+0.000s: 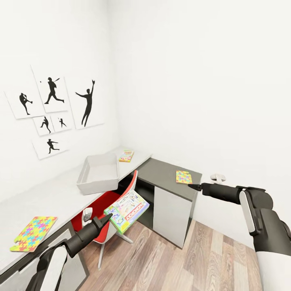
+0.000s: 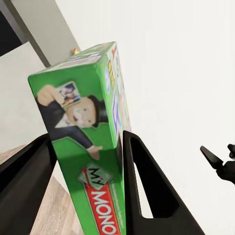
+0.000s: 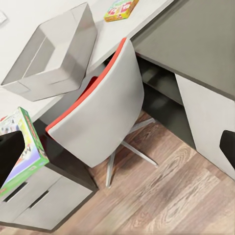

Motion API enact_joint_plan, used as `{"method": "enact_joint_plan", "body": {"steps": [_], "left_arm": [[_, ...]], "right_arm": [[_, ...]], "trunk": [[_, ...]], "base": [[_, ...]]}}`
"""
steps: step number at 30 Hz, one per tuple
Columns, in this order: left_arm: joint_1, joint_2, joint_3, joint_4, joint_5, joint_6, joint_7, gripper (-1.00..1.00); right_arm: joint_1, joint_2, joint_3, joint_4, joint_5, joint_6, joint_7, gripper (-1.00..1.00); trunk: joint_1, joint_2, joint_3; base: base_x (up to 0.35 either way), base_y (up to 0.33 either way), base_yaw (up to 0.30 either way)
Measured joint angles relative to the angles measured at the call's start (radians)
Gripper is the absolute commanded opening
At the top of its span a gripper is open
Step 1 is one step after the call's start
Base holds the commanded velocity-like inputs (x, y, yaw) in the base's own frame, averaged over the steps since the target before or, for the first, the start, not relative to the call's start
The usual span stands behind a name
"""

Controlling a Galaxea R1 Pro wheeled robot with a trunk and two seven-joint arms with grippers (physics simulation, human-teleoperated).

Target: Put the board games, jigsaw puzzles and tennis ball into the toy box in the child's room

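My left gripper (image 1: 108,217) is shut on a green board game (image 1: 129,208), held tilted in the air over the red chair (image 1: 87,218). The left wrist view shows that box (image 2: 83,127) clamped between both fingers. The toy box (image 1: 97,186) stands empty on the pale table (image 1: 52,194). A second board game (image 1: 126,156) lies beyond it near the wall. One jigsaw puzzle (image 1: 184,177) lies on the dark desk top (image 1: 161,169), with my open right gripper (image 1: 190,186) just beside its near corner. Another jigsaw puzzle (image 1: 33,233) lies at the table's near left. The tennis ball and bed are out of view.
The chair, red inside with a grey back (image 3: 103,112), is pushed against the desk between the two tops. Drawers (image 3: 34,205) sit under the pale top. Wood-plank floor (image 1: 194,258) lies open to the right. Baseball silhouettes (image 1: 52,117) hang on the left wall.
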Motion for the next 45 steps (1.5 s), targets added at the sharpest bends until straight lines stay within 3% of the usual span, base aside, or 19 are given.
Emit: {"method": "enact_joint_plan", "body": {"steps": [18,24,27,45], "left_arm": [[0.000,0.000,0.000,0.000,0.000,0.000,-0.001,-1.00],[0.000,0.000,0.001,0.000,0.000,0.000,0.000,-1.00],[0.000,0.000,0.001,0.000,0.000,0.000,0.000,-1.00],[0.000,0.000,0.002,0.000,0.001,0.002,-0.001,-1.00]], "right_arm": [[0.008,-0.002,0.002,-0.004,-0.001,-0.001,0.005,1.00],[0.009,-0.008,0.026,-0.047,-0.001,0.005,0.006,1.00],[0.014,-0.010,0.043,-0.068,-0.002,0.010,0.006,1.00],[0.022,-0.013,0.050,-0.080,-0.006,0.013,0.008,1.00]], "trunk": [[-0.069,0.126,0.057],[-0.092,0.168,0.075],[-0.092,0.168,0.075],[-0.092,0.168,0.075]], "base": [[0.000,0.000,0.003],[0.000,0.000,0.000],[0.000,0.000,0.000],[0.000,0.000,0.000]]}}
